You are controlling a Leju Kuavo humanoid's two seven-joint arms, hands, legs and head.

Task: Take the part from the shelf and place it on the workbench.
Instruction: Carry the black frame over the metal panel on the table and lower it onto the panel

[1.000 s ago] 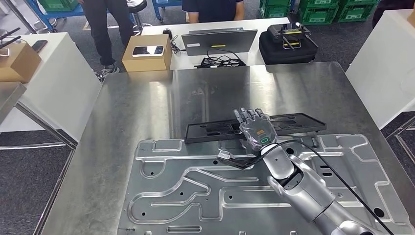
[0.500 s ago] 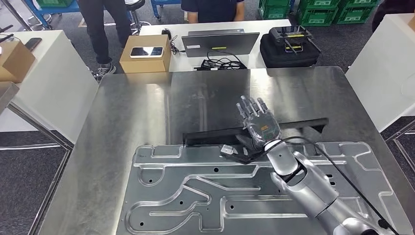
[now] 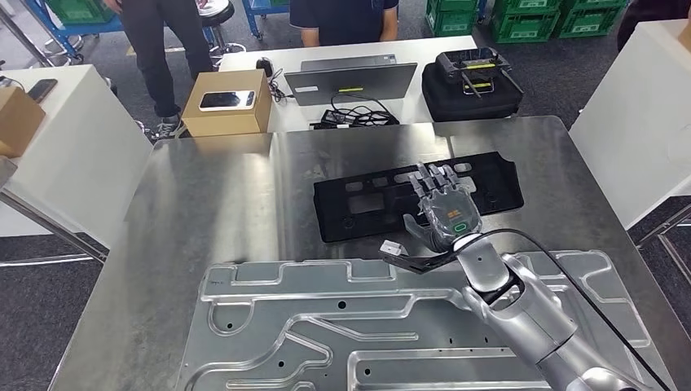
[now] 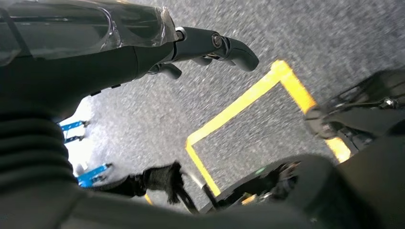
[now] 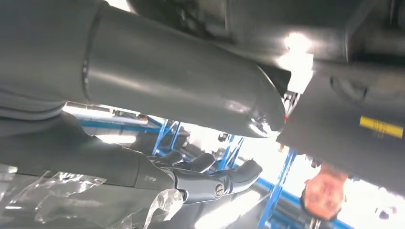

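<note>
now one black part (image 3: 383, 195) lies flat on one workbench (image 3: 220, 187), right hand (image 3: 444, 213) spread, holding nothing

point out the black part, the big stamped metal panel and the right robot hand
black part (image 3: 367, 204), head view, flat left half.
stamped metal panel (image 3: 326, 326), head view, raised middle area.
right robot hand (image 3: 444, 213), head view, back of the hand.

Bare workbench (image 3: 220, 195) lies left of the black part (image 3: 367, 199); the metal panel (image 3: 326, 326) fills the near side.
</note>
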